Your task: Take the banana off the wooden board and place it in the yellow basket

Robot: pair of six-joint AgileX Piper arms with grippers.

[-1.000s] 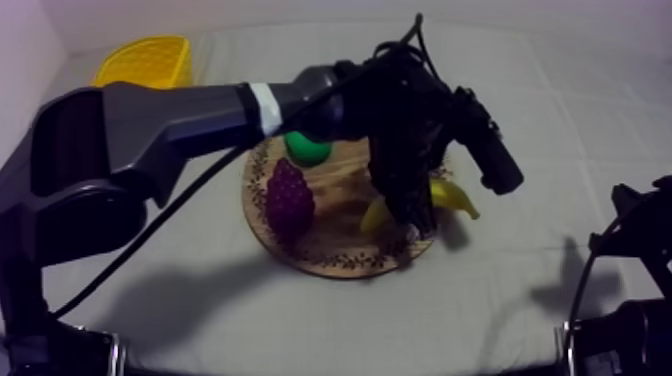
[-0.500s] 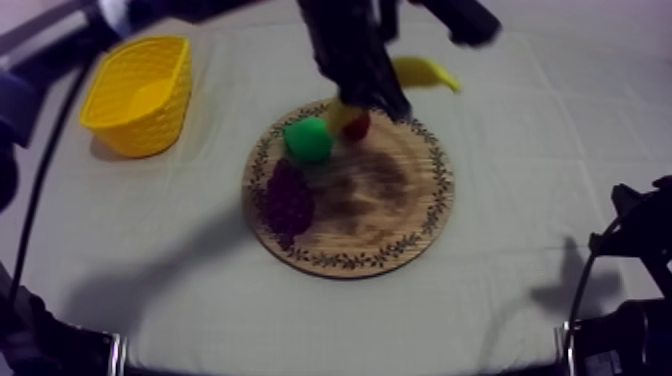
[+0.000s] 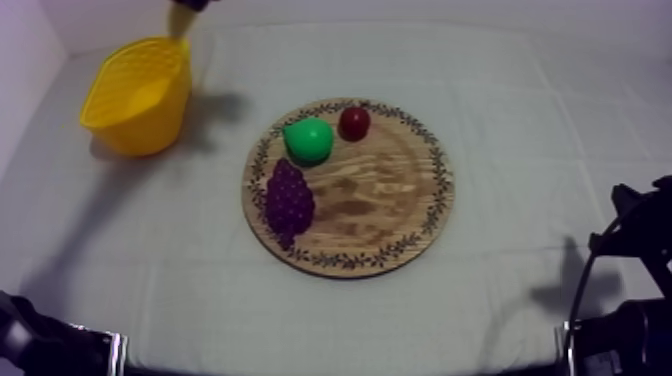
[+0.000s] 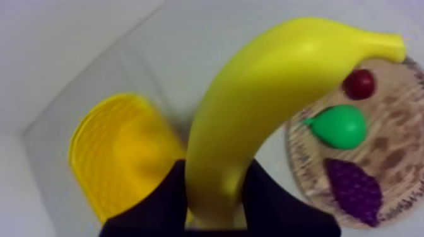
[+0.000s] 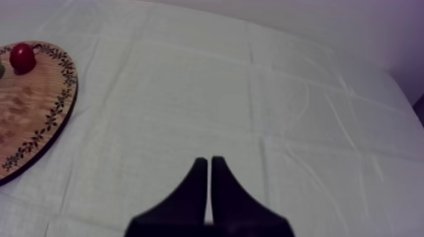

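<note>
My left gripper (image 4: 214,205) is shut on the yellow banana (image 4: 265,107), which stands up between its black fingers (image 4: 277,205), held in the air beside the yellow basket (image 4: 117,164). In the top view a tip of the banana (image 3: 183,20) hangs just behind the basket (image 3: 135,95) at the far left. The round wooden board (image 3: 400,200) lies mid-table with a green pear (image 3: 308,140), a small red fruit (image 3: 354,123) and purple grapes (image 3: 289,198) on it. My right gripper (image 5: 209,173) is shut on nothing, over bare cloth right of the board (image 5: 28,120).
The right arm (image 3: 625,290) rests low at the table's right edge. A part of the left arm (image 3: 40,345) shows at the lower left edge. Bare cloth lies between the basket and the board.
The left arm has lifted the banana off the board and carried it back and left to the basket. The right arm has not moved.
</note>
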